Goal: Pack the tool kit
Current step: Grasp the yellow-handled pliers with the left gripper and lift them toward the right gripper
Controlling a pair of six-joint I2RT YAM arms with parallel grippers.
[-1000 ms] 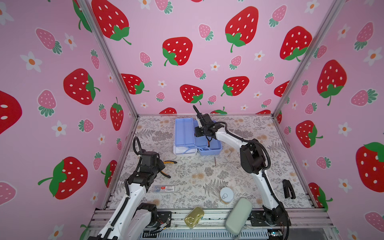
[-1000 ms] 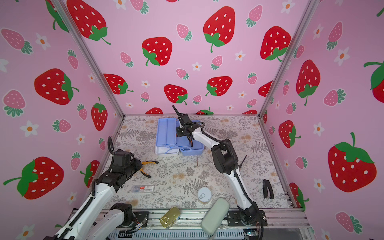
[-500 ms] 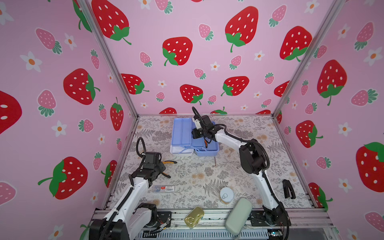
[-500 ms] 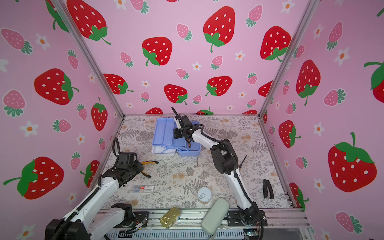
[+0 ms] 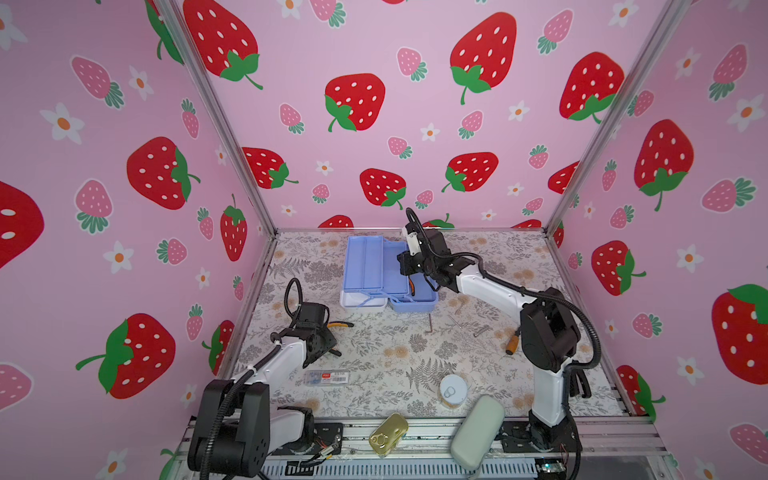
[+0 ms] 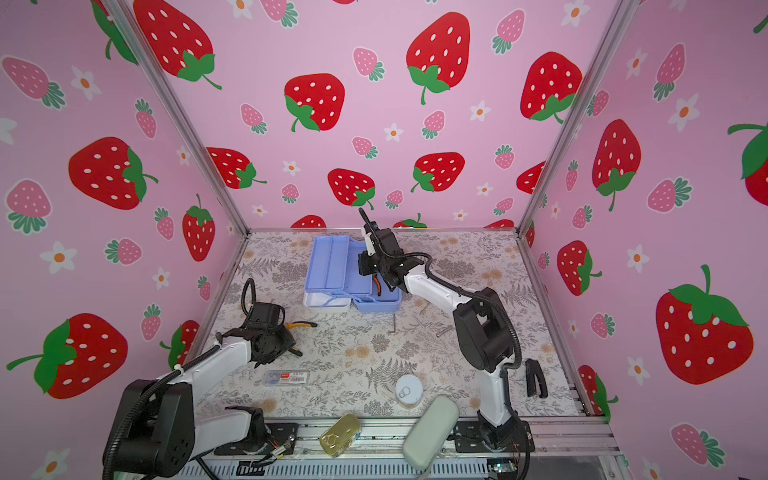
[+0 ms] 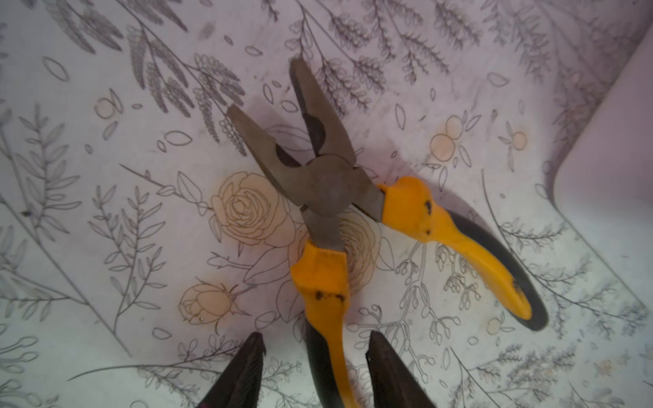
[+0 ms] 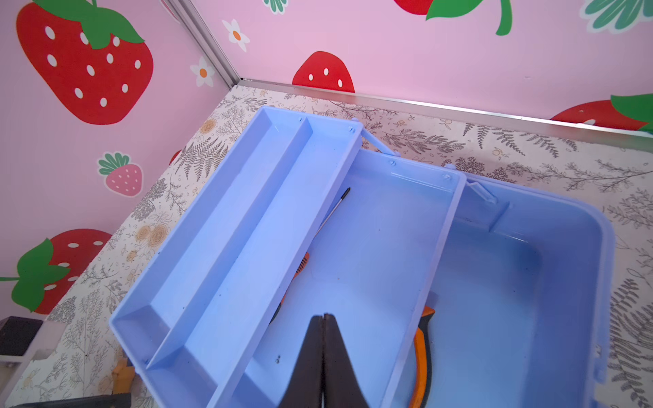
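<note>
While the right arm stretches to the far side of the flowered table (image 5: pixel 374 365), the tool kit (image 5: pixel 376 266) lies open there in both top views. It sits just before the back wall and a little left of centre. Its blue trays are fanned out above the blue base, with the white lid (image 5: pixel 360 302) at the near left corner. The right gripper (image 5: pixel 406 268) hangs over the kit's right half. The left gripper (image 5: pixel 324 343) sits low over the yellow-handled pliers (image 5: pixel 343 325) near the table's left edge, well apart from the kit. A clear case (image 5: pixel 327 377) with a red label, a round can (image 5: pixel 453 390) and a grey-green case (image 5: pixel 476 432) lie toward the front.

From the left wrist, the pliers (image 7: pixel 328 190) rest flat with nose and handles spread. The left gripper (image 7: pixel 314 353) straddles one handle, its dark fingers (image 7: pixel 247 374) set apart with a gap on each side.

From the right wrist, the right gripper (image 8: pixel 323 321) has its fingers pressed together with nothing between them, above the kit's middle tray (image 8: pixel 381 254). A thin screwdriver (image 8: pixel 334 212) pokes out from under the bare upper tray (image 8: pixel 247 219). An orange-and-black handle (image 8: pixel 422 353) shows in the base.
</note>
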